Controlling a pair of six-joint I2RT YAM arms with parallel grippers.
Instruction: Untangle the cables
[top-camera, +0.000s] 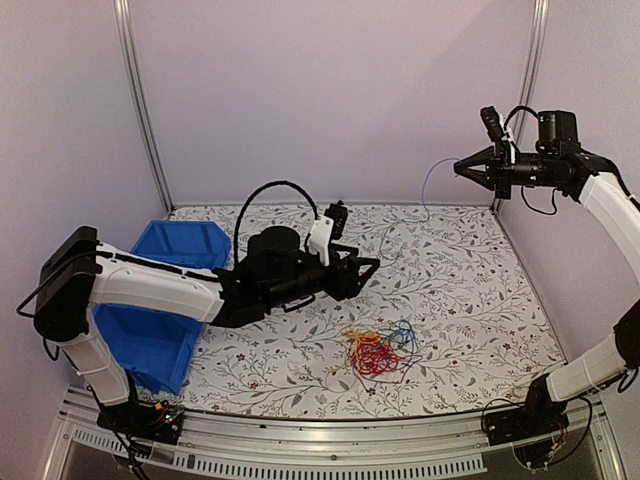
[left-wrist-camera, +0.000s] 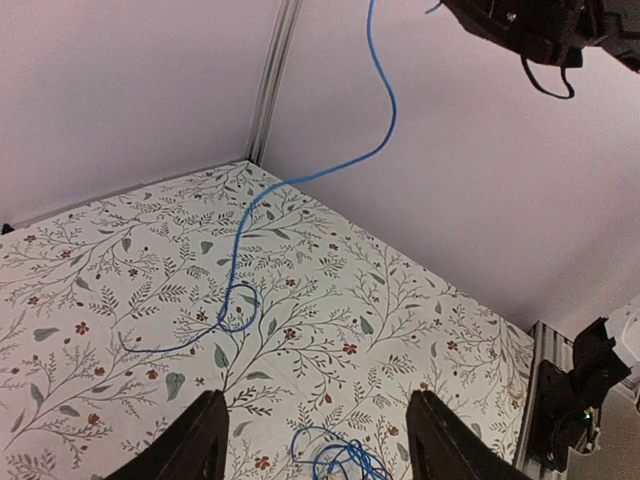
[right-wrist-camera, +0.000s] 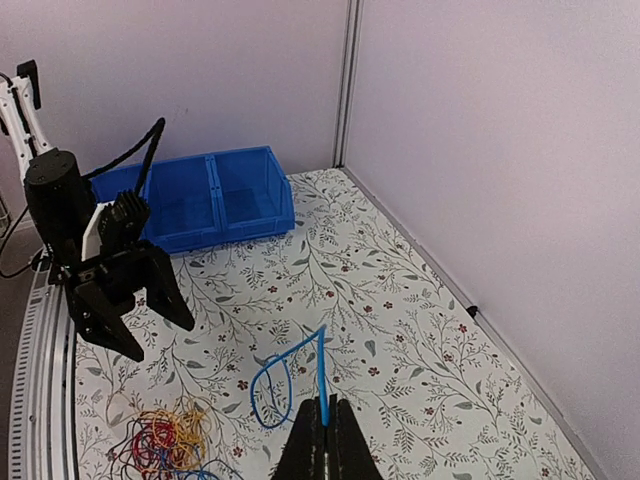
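Observation:
A clump of red, yellow/orange and blue cables (top-camera: 380, 352) lies on the floral table in front of the arms; it also shows in the right wrist view (right-wrist-camera: 165, 440). My right gripper (top-camera: 458, 167) is raised high at the back right and shut on one blue cable (right-wrist-camera: 322, 370). That cable (left-wrist-camera: 385, 100) hangs in the air above the table, where it curls in a loop apart from the clump. My left gripper (top-camera: 365, 272) is open and empty above the table, just behind the clump. Blue loops of the clump (left-wrist-camera: 345, 455) show between its fingers.
A blue two-compartment bin (top-camera: 170, 300) stands at the left of the table and also shows in the right wrist view (right-wrist-camera: 210, 200). Walls with metal corner posts (top-camera: 140, 100) close in the back and sides. The left arm (right-wrist-camera: 110, 290) reaches over the table's middle.

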